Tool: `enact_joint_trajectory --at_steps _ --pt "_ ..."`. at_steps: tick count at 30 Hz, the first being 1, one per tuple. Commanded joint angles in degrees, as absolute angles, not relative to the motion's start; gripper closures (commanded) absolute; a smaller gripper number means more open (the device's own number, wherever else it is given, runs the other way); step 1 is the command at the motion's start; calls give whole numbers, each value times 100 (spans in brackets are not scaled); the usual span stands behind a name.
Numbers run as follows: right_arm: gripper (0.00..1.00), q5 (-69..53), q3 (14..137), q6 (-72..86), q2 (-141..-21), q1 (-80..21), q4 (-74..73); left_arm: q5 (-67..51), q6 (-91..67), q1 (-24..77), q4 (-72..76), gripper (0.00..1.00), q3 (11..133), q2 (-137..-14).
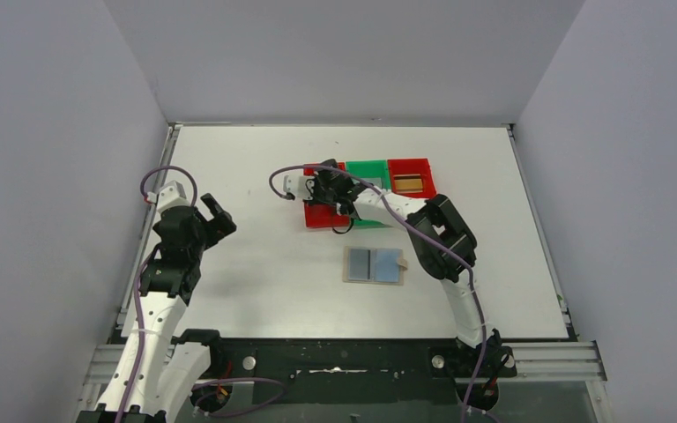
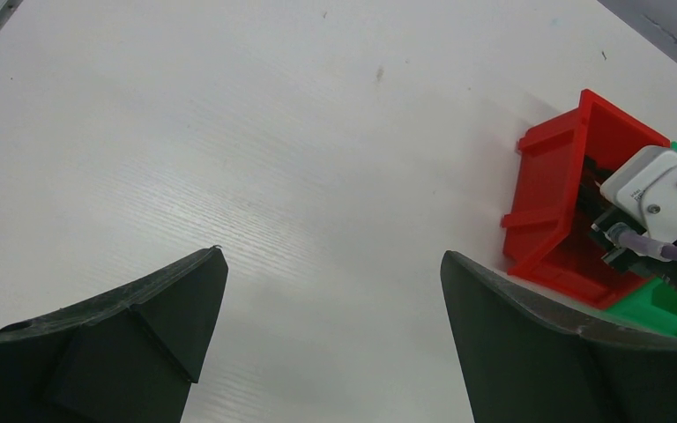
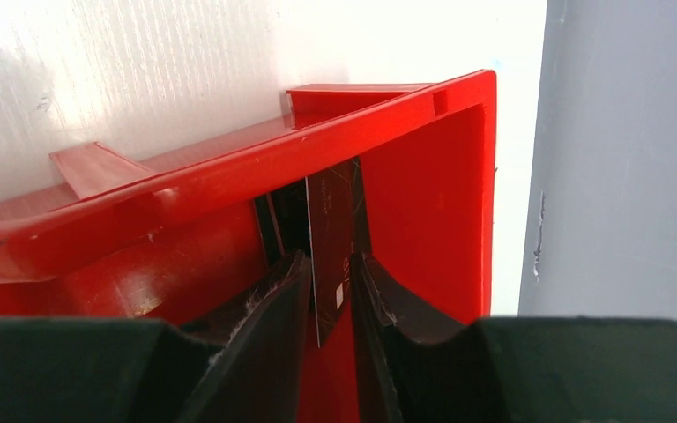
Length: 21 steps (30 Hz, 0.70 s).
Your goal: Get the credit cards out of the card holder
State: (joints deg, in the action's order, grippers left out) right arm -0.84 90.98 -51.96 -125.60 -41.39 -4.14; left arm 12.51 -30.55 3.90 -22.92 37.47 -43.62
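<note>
One dark card (image 3: 332,207) stood on edge between the fingers of the right gripper (image 3: 331,269), which were slightly open. It sat inside the red bin (image 3: 423,176), which lay toward the far edge of the tabletop (image 1: 256,291). Thin, stiff and very light, such a card would probably put no load on the grip. It looked slick, though, and would likely swivel if held by a corner. A pinch across the flat faces near one short end seemed the sound hold. Off a flat surface it would probably need one edge lifted first. The card holder (image 1: 375,265) lay opened flat near the middle of the tabletop, closer to the near edge than the bin, blue lining up. Being soft, it might slide or fold when a card was drawn out. Whether it held any card could not be told. The right arm stretched forward and leftward, its wrist dipped into the bin. The left gripper (image 2: 332,257) hung spread wide and empty over bare tabletop toward the left edge, well apart from the holder.
</note>
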Motion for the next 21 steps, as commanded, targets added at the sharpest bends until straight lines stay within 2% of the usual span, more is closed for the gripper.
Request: enact_joint_trajectory --at_steps 1,3,6,12,18,21 --pt "74 -135 9280 -5276 -12451 -4074 -392 1154 -2927 334 -1953 5 3841 -4280" --pt "68 -168 9317 -5289 -12456 -4054 -494 1147 -2927 334 -1949 5 3833 -4276" --pt "65 -323 9388 -5169 -12432 -4013 -592 1136 -2927 334 -1945 5 3832 -4287" --pt "63 -84 9379 -4846 -12402 -4004 -356 1101 -2909 334 -1930 5 3815 -4289" --pt "62 -384 9148 -3300 -11847 -4025 253 1048 -2903 334 -1908 5 3814 -4313" --pt "56 -142 8813 -2064 -11478 -4029 813 1048 -2898 333 -1907 5 3814 -4331"
